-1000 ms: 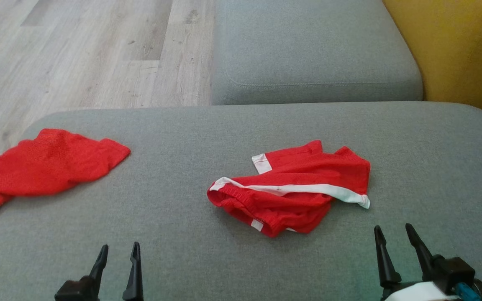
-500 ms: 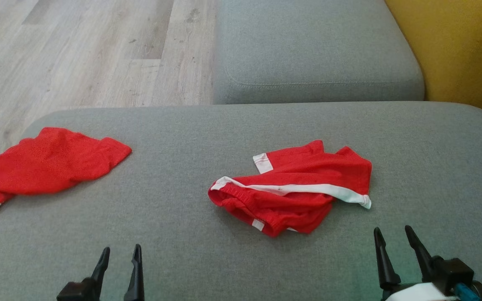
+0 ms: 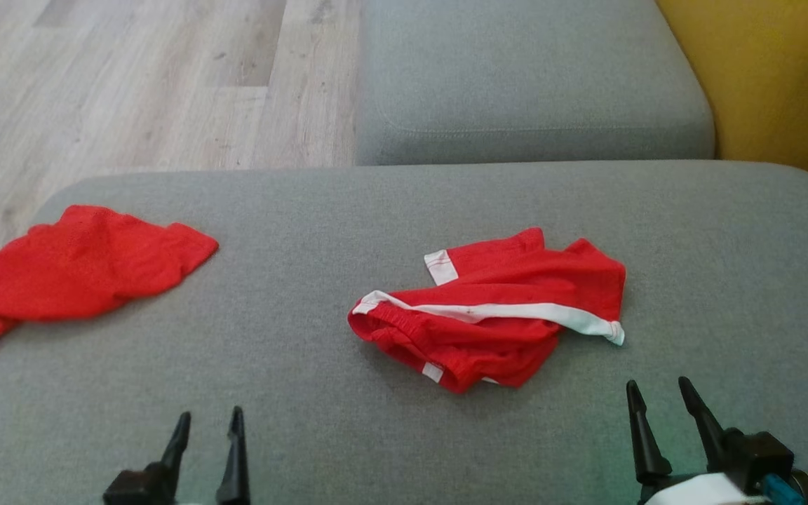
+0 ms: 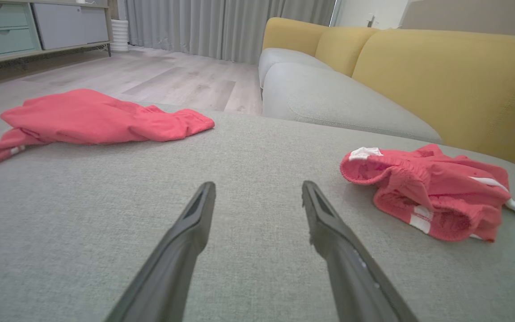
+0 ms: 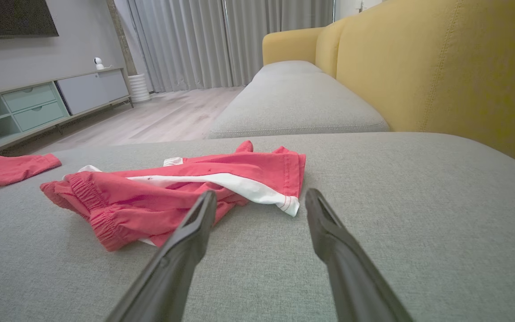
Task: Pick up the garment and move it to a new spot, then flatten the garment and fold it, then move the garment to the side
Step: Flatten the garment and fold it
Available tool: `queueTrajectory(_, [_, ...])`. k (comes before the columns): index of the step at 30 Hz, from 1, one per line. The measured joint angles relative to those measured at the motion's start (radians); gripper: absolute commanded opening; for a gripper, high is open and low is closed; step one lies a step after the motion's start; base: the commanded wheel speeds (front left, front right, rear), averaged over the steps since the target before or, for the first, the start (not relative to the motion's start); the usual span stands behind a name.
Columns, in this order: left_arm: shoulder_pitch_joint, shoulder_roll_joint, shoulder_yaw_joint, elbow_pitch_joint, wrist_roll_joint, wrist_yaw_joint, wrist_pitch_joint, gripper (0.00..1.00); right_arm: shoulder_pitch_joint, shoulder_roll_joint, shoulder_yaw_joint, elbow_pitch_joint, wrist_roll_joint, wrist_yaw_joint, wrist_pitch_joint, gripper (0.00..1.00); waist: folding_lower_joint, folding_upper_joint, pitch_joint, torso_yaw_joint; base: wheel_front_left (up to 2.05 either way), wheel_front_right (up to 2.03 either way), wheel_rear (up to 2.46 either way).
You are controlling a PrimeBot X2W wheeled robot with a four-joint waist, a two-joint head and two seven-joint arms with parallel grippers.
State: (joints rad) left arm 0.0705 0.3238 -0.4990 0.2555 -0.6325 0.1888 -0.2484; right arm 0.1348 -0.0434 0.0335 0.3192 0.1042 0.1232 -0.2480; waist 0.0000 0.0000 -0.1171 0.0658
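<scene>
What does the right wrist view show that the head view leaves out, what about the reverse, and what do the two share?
Right wrist view adds: grey pleated curtains, a pale green drawer cabinet and a dark wall screen. Head view adds: the open left gripper. Shared: the crumpled red shorts with a white stripe, a second red garment, the grey fabric sofa seat, the yellow backrest, the pale wood floor and the open right gripper.
</scene>
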Motion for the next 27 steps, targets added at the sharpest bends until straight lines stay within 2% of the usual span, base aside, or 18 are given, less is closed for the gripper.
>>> queueTrajectory(6, [-0.062,-0.038,-0.045,-0.016,0.014,-0.009,0.049,1.00,-0.003,0.000,0.003,-0.005,-0.009,0.000,0.000,1.00,0.0000,0.0000,0.022,-0.005,0.00,0.00,0.00])
queueTrajectory(13, [-0.255,-0.161,-0.133,0.004,0.024,-0.064,0.122,1.00,-0.031,0.000,0.033,-0.018,-0.020,0.000,0.003,1.00,0.0001,0.0000,0.064,-0.026,0.00,0.00,0.00])
queueTrajectory(16, [-0.302,-0.216,-0.153,0.059,-0.007,-0.095,0.152,1.00,-0.052,0.000,0.052,-0.023,-0.027,0.000,0.011,1.00,0.0001,0.0000,0.082,-0.047,0.00,0.00,0.00])
queueTrajectory(19, [-0.345,-0.245,-0.156,0.170,-0.051,-0.106,0.177,1.00,-0.064,0.000,0.068,-0.027,-0.036,0.000,0.021,1.00,0.0001,0.0000,0.104,-0.087,0.00,0.00,0.00])
queueTrajectory(27, [-0.423,-0.264,-0.156,0.339,-0.083,-0.135,0.159,1.00,-0.080,0.000,0.068,-0.033,-0.044,0.000,0.021,1.00,0.0001,0.0000,0.165,-0.154,0.00,0.00,0.00])
